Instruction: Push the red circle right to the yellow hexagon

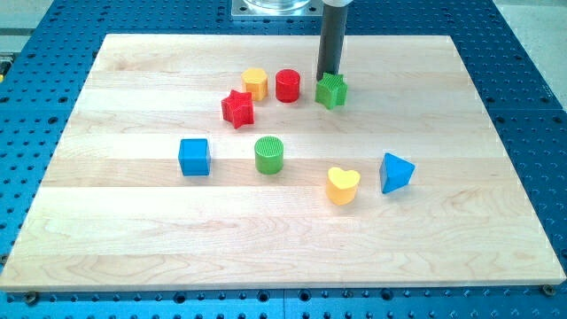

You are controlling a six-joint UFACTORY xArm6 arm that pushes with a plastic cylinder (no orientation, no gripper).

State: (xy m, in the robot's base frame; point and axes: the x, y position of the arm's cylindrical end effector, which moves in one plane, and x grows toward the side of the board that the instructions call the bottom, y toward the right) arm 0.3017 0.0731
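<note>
The red circle [287, 86] stands near the board's top middle. The yellow hexagon [255, 83] sits just to its left, a small gap between them. My tip [329, 76] is to the right of the red circle, right behind the green star [331, 90] and seemingly touching its top edge. The rod rises straight up from there to the view's top.
A red star [237, 108] lies below-left of the yellow hexagon. A blue cube [194, 157] and a green cylinder [268, 154] sit mid-board. A yellow heart [343, 185] and a blue triangle [395, 172] lie to the right. The wooden board [133, 248] rests on a blue perforated table.
</note>
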